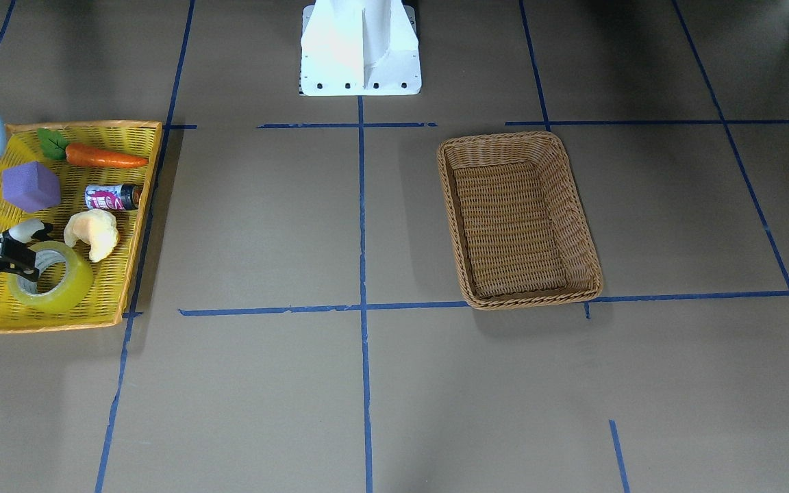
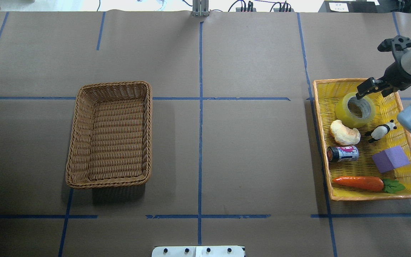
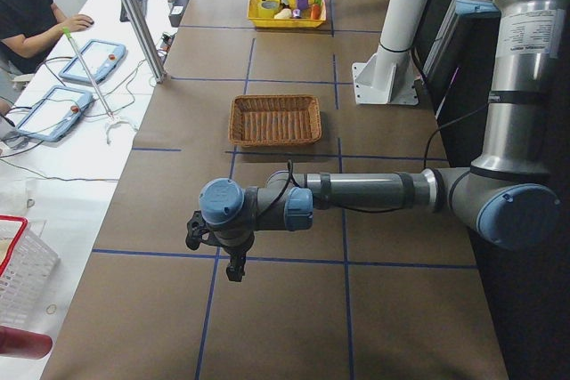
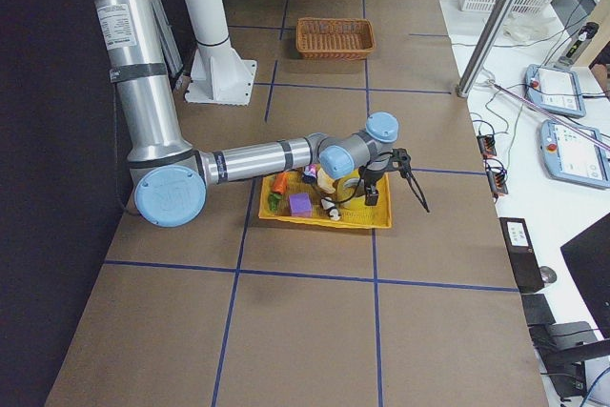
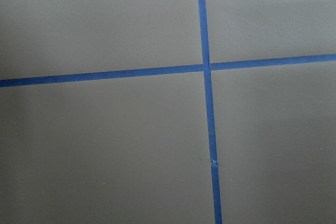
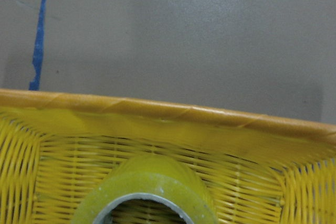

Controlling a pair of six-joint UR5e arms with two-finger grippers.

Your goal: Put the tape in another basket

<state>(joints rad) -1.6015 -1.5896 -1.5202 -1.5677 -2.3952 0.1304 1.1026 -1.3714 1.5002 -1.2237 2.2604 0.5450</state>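
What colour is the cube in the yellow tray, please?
The cube is purple, clearest in the overhead view.

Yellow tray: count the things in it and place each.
6: tape farthest from the robot's base, then bread, panda, can, purple block, carrot nearest it. None looks hidden.

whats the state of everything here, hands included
tape, lying flat in the yellow tray, hole up
right hand, open, above the tape
left hand, over the table, open or shut cannot tell
basket, upright, empty
yellow tray, holds tape and five other items
bottle, on its side
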